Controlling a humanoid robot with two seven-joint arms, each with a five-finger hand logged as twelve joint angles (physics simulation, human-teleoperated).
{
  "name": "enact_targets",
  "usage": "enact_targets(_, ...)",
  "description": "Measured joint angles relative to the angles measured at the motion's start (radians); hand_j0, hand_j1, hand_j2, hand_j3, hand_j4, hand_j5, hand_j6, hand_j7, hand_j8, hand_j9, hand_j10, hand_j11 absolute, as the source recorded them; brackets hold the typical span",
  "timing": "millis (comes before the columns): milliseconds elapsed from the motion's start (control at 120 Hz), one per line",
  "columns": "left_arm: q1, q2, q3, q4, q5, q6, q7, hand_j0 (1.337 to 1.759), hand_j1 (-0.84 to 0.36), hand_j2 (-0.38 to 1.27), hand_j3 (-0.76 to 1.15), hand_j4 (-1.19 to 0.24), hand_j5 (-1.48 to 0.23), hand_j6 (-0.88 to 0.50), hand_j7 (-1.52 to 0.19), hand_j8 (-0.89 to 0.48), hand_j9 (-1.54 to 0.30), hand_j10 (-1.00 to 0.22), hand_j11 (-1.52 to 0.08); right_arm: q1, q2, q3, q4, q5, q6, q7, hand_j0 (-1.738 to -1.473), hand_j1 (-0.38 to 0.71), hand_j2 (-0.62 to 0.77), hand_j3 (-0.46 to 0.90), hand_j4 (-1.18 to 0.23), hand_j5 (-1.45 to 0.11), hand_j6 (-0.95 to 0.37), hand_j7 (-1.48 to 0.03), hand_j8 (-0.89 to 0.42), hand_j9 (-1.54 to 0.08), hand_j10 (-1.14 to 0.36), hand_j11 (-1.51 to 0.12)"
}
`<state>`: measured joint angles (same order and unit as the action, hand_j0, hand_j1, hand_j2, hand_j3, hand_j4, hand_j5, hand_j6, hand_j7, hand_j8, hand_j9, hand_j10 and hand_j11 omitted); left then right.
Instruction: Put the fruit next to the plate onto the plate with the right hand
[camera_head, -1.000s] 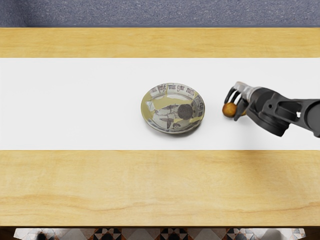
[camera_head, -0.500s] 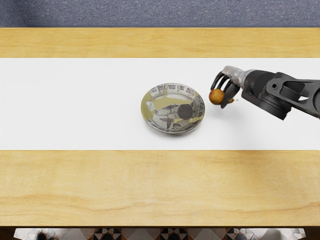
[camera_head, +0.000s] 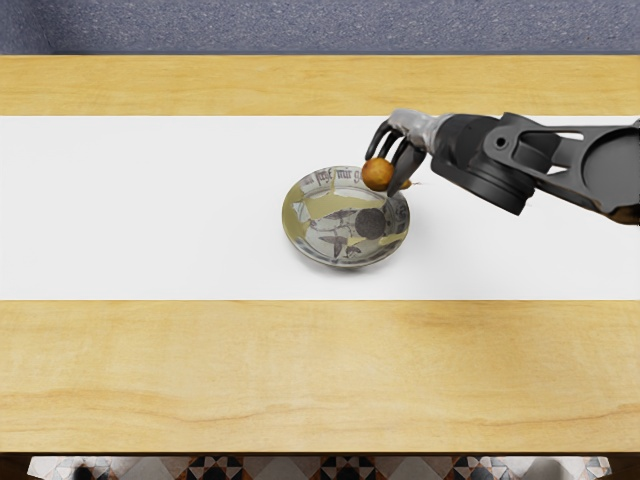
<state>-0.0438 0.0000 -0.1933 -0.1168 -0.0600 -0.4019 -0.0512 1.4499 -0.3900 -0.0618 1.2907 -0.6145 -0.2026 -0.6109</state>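
A small round orange fruit (camera_head: 377, 174) hangs in the air over the far right rim of the plate (camera_head: 305, 245). My right hand (camera_head: 392, 158) is shut on the fruit, its dark fingers curled around it from above and from the right. The right arm reaches in from the picture's right edge. The plate is a shallow patterned dish in olive, grey and white, resting in the middle of the white runner (camera_head: 150, 210). Nothing lies inside the plate. The left arm does not show.
The white runner crosses a light wooden table (camera_head: 300, 380) from left to right. A grey floor strip lies beyond the table's far edge, and patterned tiles show below its near edge.
The right hand has lifted the fruit from the runner to the right of the plate and carried it left and up, until it hangs over the plate's far right rim.
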Motion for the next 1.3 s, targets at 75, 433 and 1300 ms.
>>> enact_targets(75,0.001,0.000,0.000,0.000,0.000,0.000,0.000,1.658,0.33,0.00,0.00,-0.01,-0.02,-0.01,-0.02,-0.01,-0.02,-0.01,-0.02,0.013,0.028,0.000,-0.006,0.013,0.000,0.000,-1.658,0.33,0.33,0.00,-0.60,-0.94,-0.50,-0.91,-0.51,-0.93,-0.66,-0.93)
enact_targets(433,0.002,0.000,0.000,0.000,0.000,0.000,0.000,1.658,0.33,0.00,0.00,-0.01,-0.02,-0.01,-0.02,-0.01,-0.02,-0.01,-0.02,0.035,0.126,0.001,-0.074,0.026,0.005,0.001,-1.658,0.33,0.35,0.00,-0.63,-0.95,-0.52,-0.92,-0.54,-0.94,-0.69,-0.94)
enact_targets(1300,0.004,0.000,0.000,0.000,0.000,0.000,0.000,1.658,0.33,0.00,0.00,-0.01,-0.02,-0.01,-0.02,-0.01,-0.02,-0.01,-0.02,-0.297,-0.047,0.573,0.310,0.479,0.432,0.000,-1.658,-0.34,0.01,0.00,-0.01,-0.02,-0.01,-0.02,-0.01,-0.02,-0.01,-0.02)
